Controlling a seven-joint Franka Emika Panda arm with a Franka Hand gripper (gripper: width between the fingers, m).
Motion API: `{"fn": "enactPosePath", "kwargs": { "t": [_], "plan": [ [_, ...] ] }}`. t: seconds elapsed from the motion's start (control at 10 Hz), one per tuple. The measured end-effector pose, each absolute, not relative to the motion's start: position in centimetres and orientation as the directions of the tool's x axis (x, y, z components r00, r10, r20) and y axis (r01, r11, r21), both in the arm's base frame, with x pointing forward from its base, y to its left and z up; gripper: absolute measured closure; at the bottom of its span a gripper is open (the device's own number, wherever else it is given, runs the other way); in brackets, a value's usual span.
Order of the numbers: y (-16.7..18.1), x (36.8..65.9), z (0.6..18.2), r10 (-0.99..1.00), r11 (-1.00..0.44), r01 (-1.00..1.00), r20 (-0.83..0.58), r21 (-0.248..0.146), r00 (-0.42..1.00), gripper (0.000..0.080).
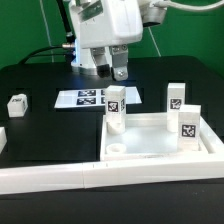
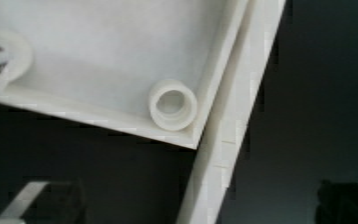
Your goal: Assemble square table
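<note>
The white square table slab (image 1: 150, 143) lies with its raised rim up, against the border wall. Three white tagged legs stand at it: one at the far left corner (image 1: 115, 108), one at the far right (image 1: 176, 97), one at the right side (image 1: 187, 125). A fourth leg (image 1: 16, 103) lies apart on the black table at the exterior view's left. My gripper (image 1: 113, 69) hangs open and empty above and in front of the far left leg. The wrist view shows the slab (image 2: 87, 70), an empty corner socket (image 2: 172, 105) and the rim edge (image 2: 229, 130).
The marker board (image 1: 85, 98) lies flat behind the slab, behind my gripper. The long white border wall (image 1: 90, 177) runs along the front. A small white piece (image 1: 2, 136) sits at the left edge.
</note>
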State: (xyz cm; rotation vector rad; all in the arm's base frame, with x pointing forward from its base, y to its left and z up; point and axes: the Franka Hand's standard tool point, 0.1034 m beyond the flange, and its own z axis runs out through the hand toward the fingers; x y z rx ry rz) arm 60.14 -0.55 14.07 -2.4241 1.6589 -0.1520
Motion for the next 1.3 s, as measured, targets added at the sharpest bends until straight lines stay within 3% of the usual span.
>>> {"fn": "enactPosePath", "kwargs": {
  "t": [0.2,0.3,0.7,1.0,1.3],
  "plan": [
    [-1.0,60.0,13.8,-0.855,-0.508,-0.832,0.016,-0.223,0.518,0.0151],
    [-3.4,58.2,12.3,-0.771,-0.63,-0.75,0.05,-0.201,0.634,0.0151],
    [-15.0,50.6,9.2,-0.39,-0.92,-0.379,0.127,-0.097,0.912,0.0151],
    [-15.9,50.5,9.2,-0.248,-0.968,-0.241,0.146,-0.065,0.958,0.0151],
    [-15.9,50.1,8.8,-0.235,-0.971,-0.228,0.117,-0.069,0.965,0.0151]
  ]
}}
